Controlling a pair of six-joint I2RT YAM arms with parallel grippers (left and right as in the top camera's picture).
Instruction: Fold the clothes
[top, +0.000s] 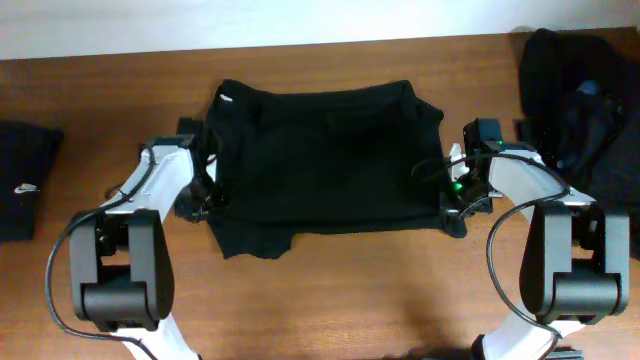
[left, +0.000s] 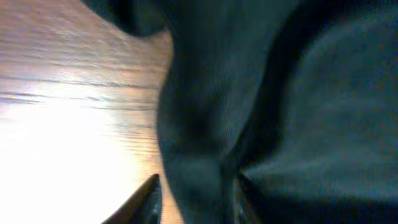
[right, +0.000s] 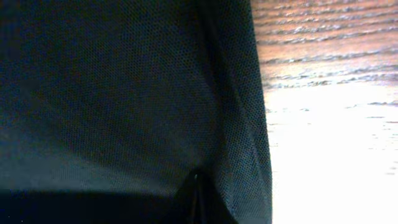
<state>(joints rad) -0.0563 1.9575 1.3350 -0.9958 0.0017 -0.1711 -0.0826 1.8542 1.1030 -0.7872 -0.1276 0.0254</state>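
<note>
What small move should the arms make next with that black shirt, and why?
Probably open the right gripper and let go: the black fabric garment already lies spread flat on the wooden table, yet those jaws pinch its edge.

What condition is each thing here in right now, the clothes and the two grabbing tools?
middle shirt: laid out, partly folded, edges uneven
folded garment: neatly folded, white logo up
clothes pile: crumpled, not folded
left tool: straddling a shirt fold, grip unclear
right tool: shut on the shirt's edge
</note>
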